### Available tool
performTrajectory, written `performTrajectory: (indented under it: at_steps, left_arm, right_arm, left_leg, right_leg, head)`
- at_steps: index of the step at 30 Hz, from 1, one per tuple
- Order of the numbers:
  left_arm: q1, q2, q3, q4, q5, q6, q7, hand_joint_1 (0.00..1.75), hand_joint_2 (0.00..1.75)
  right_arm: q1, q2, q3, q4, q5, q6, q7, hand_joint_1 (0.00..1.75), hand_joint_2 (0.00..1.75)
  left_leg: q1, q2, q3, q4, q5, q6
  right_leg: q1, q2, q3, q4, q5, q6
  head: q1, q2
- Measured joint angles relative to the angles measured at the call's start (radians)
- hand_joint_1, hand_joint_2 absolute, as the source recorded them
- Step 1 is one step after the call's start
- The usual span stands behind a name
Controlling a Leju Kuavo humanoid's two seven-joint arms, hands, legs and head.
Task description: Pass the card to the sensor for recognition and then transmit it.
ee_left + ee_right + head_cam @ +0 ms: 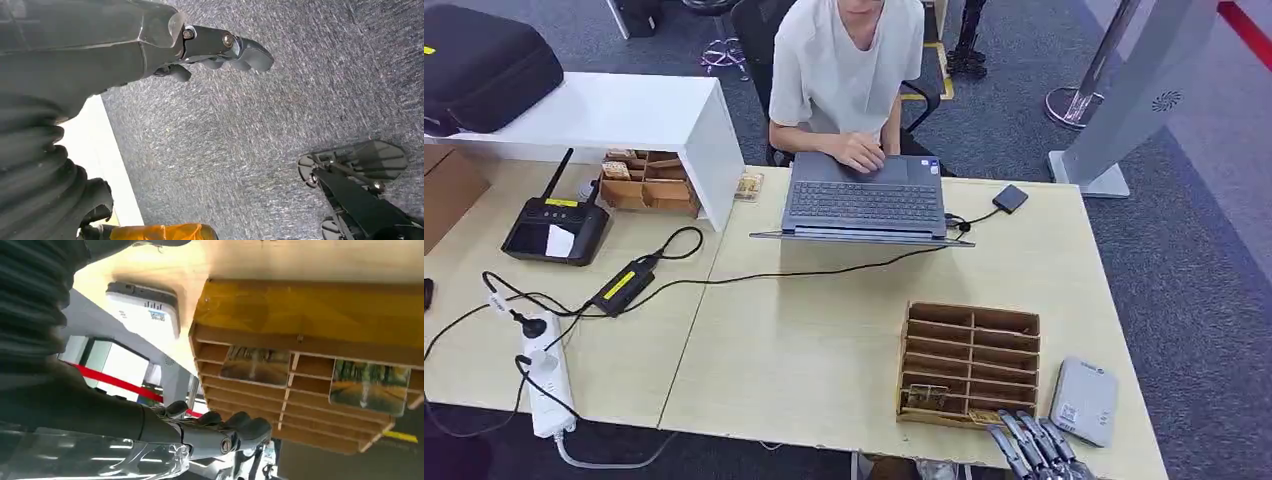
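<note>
A wooden slotted rack (969, 365) stands near the table's front right. Two picture cards stand in its front slots: one (924, 397) on the left, one (984, 415) at the front edge. In the right wrist view the same cards (255, 365) (370, 385) show landscape pictures in the rack (300, 405). The grey card sensor (1084, 400) (142, 307) lies flat just right of the rack. My right hand (1029, 450) (215, 432) is at the table's front edge just before the rack, fingers extended, holding nothing. My left hand (220, 47) hangs over grey carpet, holding nothing.
A person types on a laptop (864, 200) at the far side of the table. A black adapter with cables (624, 285), a power strip (549, 375) and a black terminal (554, 228) occupy the left. A white shelf (624, 115) covers a wooden box (646, 183). A chair base (355, 190) stands on the floor.
</note>
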Motion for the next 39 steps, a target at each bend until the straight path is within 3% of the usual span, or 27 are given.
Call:
performTrajectory:
  at_steps: [21, 28, 34, 39]
  left_arm:
    - [-0.001, 0.0, 0.0, 0.0, -0.009, -0.004, 0.0, 0.0, 1.75]
    - [-0.001, -0.001, 0.0, 0.0, -0.019, -0.007, 0.0, 0.0, 1.75]
    - [-0.001, -0.002, 0.0, 0.0, -0.029, -0.007, 0.0, 0.0, 1.75]
    - [0.0, -0.004, 0.002, 0.0, -0.039, -0.007, 0.0, 0.0, 1.75]
  right_arm:
    - [-0.076, 0.014, 0.051, 0.085, -0.006, -0.008, -0.023, 0.0, 1.75]
    - [-0.111, 0.057, 0.052, 0.125, 0.02, -0.037, -0.04, 0.0, 1.75]
    - [-0.11, 0.134, 0.015, 0.131, 0.136, -0.195, -0.062, 0.0, 1.75]
    - [-0.103, 0.2, -0.023, 0.119, 0.175, -0.22, -0.085, 0.0, 1.75]
  left_leg:
    - [0.0, 0.0, 0.0, 0.0, 0.0, 0.0]
    - [0.0, 0.0, 0.0, 0.0, 0.0, 0.0]
    - [0.0, 0.0, 0.0, 0.0, 0.0, 0.0]
    - [0.0, 0.0, 0.0, 0.0, 0.0, 0.0]
  right_leg:
    - [0.0, 0.0, 0.0, 0.0, 0.0, 0.0]
    - [0.0, 0.0, 0.0, 0.0, 0.0, 0.0]
    - [0.0, 0.0, 0.0, 0.0, 0.0, 0.0]
    - [0.0, 0.0, 0.0, 0.001, 0.0, 0.0]
  head:
    - [0.0, 0.0]
    - [0.0, 0.0]
    - [0.0, 0.0]
    - [0.0, 0.0]
